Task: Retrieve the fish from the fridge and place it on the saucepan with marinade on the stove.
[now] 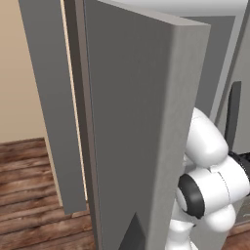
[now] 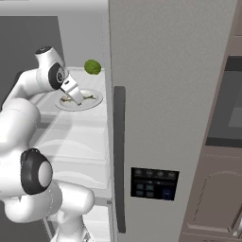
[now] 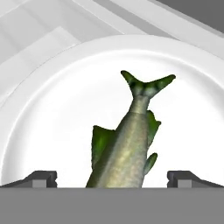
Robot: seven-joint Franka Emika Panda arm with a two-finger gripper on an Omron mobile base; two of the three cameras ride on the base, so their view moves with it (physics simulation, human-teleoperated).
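Your gripper (image 2: 78,100) hung over the white plate (image 2: 94,104) on the fridge (image 2: 165,118) shelf, left of centre in the right base view, its fingers spread wide and closed on nothing. In the hand view the two dark fingertips (image 3: 41,178) sat at the lower left and lower right corners, with the fish (image 3: 127,148) lying between them on the plate (image 3: 52,109), clear of both. The greenish-brown fish ran from bottom centre up to its forked tail just above the middle of the frame. You had a round green fruit (image 2: 92,66) on the same shelf, behind the plate, near the upper left of the right base view. The open grey fridge door (image 1: 141,127) filled the middle of the left base view, with the wooden floor (image 1: 24,195) at lower left.
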